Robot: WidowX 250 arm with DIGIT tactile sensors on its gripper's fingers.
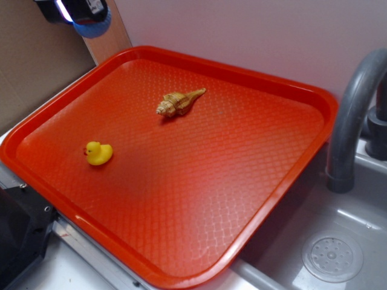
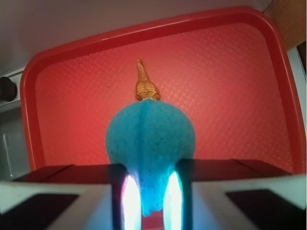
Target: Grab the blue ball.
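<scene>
Grab looks done | black gripper (image 2: pixel 152 201), frame bottom, pinches the dimpled blue ball (image 2: pixel 150 139) above the red plastic tray (image 2: pixel 33 86) | nothing apparently left

Honestly no readable text anywhere in either view. The red tray (image 1: pixel 254 90) only has its embossed diamond pattern, no brand or numbers.
</scene>
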